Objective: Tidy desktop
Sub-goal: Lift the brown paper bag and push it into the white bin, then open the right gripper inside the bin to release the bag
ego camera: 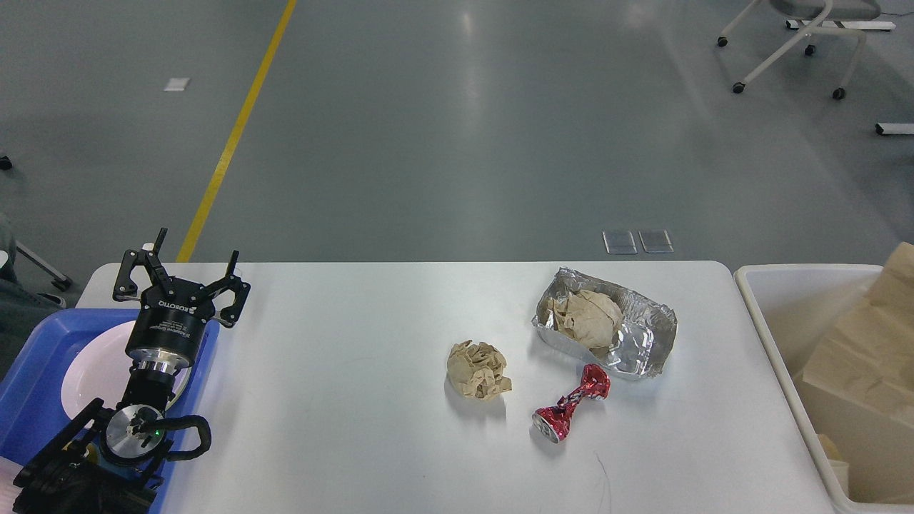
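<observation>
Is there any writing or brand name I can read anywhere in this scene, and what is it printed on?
"ROBOTIQ": white letters on the black body of the left gripper, seen upside down from the head view.
Crushed red can: its print is too crumpled and small to read.
Nothing readable on the foil tray, the crumpled paper ball, the paper bag or the desktop.

I see a crumpled paper ball (478, 370) near a crushed red can (570, 405), and a foil tray (605, 330) with wadded paper (585, 317) inside. A blue tray (36, 378) holds a white plate (93, 368) at left. A brown paper bag is held over the cream bin (775, 343) at right.
</observation>
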You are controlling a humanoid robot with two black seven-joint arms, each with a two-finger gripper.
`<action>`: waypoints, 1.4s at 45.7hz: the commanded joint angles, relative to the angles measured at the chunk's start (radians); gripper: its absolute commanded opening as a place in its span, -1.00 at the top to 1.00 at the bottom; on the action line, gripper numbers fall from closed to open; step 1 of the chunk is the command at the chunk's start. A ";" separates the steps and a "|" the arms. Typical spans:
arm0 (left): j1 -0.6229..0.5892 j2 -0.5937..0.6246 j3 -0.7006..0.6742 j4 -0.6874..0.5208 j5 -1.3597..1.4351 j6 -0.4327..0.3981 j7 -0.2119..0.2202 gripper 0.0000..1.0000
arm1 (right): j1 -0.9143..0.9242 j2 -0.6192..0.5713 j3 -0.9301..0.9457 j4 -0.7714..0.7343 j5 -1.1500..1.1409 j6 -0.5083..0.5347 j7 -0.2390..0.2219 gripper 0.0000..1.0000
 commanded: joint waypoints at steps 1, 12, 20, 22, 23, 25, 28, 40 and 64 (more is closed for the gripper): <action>0.000 0.000 0.001 0.000 0.000 0.000 0.000 -0.93 | -0.267 -0.011 0.200 -0.184 0.003 -0.046 -0.005 1.00; 0.000 -0.002 0.001 0.000 0.000 0.001 -0.002 -0.93 | -0.846 0.172 0.645 -0.744 0.002 -0.089 -0.009 1.00; 0.000 0.000 0.000 0.000 0.000 0.001 -0.002 -0.93 | -1.070 0.359 0.744 -1.043 0.000 -0.179 -0.009 1.00; 0.000 0.000 0.001 0.000 0.000 0.000 -0.002 -0.93 | -1.090 0.380 0.745 -1.059 0.000 -0.204 -0.009 1.00; 0.000 0.000 0.001 0.000 0.000 0.000 0.000 -0.93 | -1.096 0.388 0.745 -1.060 0.000 -0.213 -0.009 1.00; 0.000 0.000 0.000 0.000 0.000 0.000 -0.002 -0.93 | -1.101 0.396 0.745 -1.060 0.000 -0.225 -0.009 1.00; 0.000 0.000 0.000 0.000 0.000 0.001 0.000 -0.93 | -1.111 0.407 0.747 -1.063 0.002 -0.233 -0.009 1.00; 0.000 0.000 0.001 0.000 0.000 0.000 0.000 -0.93 | -1.139 0.437 0.751 -1.070 0.002 -0.245 -0.009 1.00; 0.000 0.000 0.000 0.000 0.000 0.000 0.000 -0.93 | -1.134 0.448 0.748 -1.053 0.000 -0.334 -0.005 -1.00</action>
